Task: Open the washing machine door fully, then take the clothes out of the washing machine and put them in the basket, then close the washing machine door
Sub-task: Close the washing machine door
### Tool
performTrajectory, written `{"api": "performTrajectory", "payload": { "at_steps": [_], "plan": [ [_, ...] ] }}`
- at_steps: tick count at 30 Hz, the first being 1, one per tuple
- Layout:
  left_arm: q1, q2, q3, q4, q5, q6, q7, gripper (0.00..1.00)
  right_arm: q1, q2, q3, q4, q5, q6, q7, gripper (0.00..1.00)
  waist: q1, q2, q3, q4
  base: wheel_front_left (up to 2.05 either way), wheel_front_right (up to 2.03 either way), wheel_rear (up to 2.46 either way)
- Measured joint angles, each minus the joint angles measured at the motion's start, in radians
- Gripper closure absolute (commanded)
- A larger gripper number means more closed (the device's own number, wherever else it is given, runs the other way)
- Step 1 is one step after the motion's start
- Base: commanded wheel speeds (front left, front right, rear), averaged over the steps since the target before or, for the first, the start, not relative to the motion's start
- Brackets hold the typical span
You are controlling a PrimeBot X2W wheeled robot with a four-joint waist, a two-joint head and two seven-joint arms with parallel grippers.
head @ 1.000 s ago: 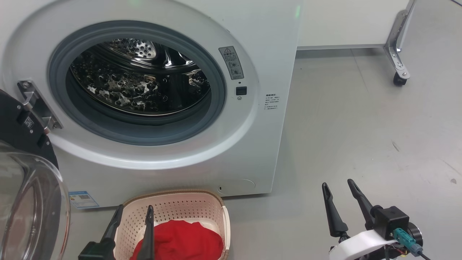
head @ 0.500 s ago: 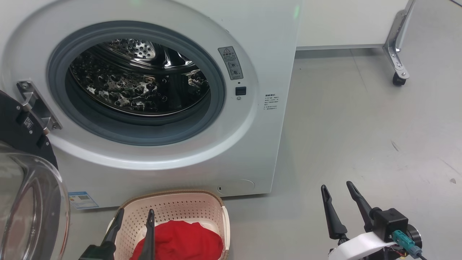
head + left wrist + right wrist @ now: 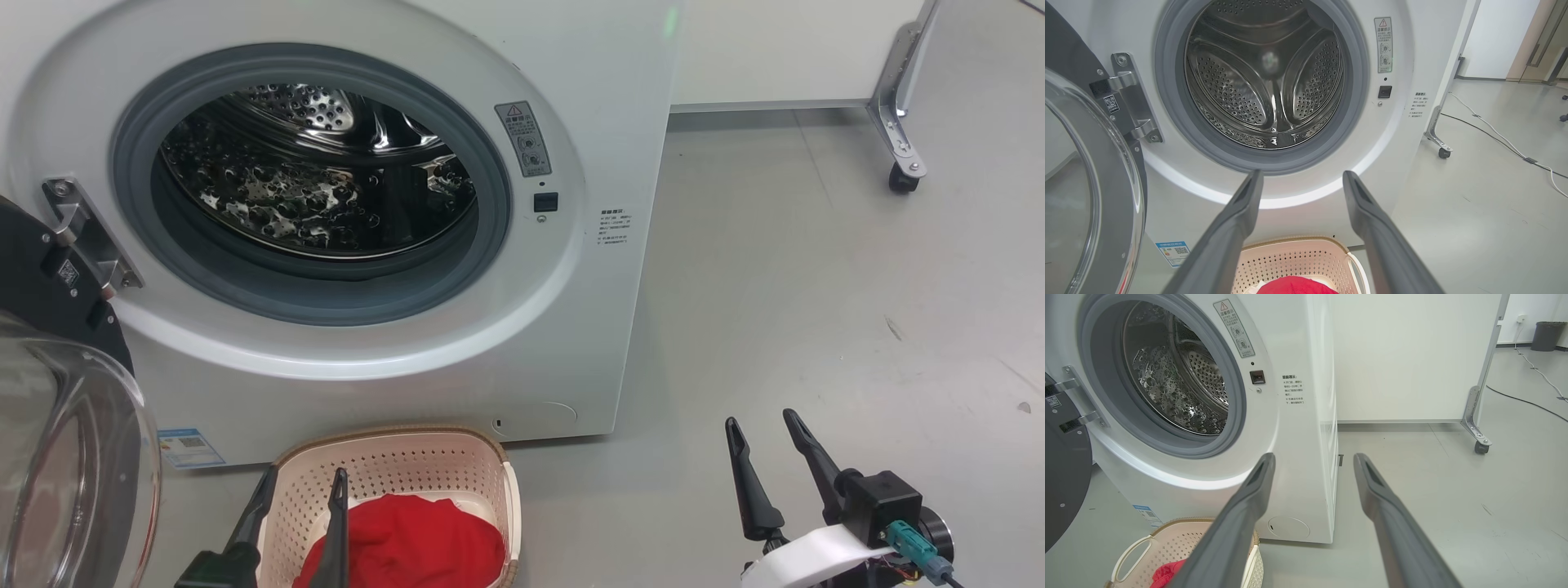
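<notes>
Time to close the door [image 3: 69,457]
Clothes [image 3: 412,541] lay in the basket [image 3: 392,459]; the drum [image 3: 310,192] looked empty. Left gripper [image 3: 304,480] and right gripper [image 3: 761,420] had wide, empty jaws. The door needed a push shut.

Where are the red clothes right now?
In the head view, the clothes lie in the basket on the floor, at the lower left, just in front of the washing machine, by the left tool.

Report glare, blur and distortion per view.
Head view: speckled glare on the drum, faint reflections in the washing machine door. Left wrist view: drum sharp, washing machine edge leaning from the wide lens. Right wrist view: fingers of the right gripper look soft.
</notes>
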State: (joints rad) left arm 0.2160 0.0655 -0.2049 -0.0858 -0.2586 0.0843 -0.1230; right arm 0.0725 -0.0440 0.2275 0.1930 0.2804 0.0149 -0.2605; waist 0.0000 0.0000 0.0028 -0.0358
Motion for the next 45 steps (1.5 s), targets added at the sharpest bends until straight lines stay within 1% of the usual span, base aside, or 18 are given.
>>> {"api": "performTrajectory", "payload": {
  "at_steps": [28, 45],
  "plan": [
    [0.009, 0.009, -0.016, -0.052, 0.004, 0.003, 0.025, 0.0, 0.0, 0.0, 0.003, -0.004, 0.003, -0.007, 0.0, 0.0, 0.0, 0.0, 0.011, -0.003, -0.92, 0.92, 0.0],
    [0.01, 0.009, -0.016, -0.058, 0.004, 0.003, 0.025, 0.0, 0.0, 0.0, 0.003, -0.004, 0.003, -0.008, 0.0, 0.0, 0.0, 0.0, 0.008, -0.003, -0.34, 0.34, 0.0]
  ]
}}
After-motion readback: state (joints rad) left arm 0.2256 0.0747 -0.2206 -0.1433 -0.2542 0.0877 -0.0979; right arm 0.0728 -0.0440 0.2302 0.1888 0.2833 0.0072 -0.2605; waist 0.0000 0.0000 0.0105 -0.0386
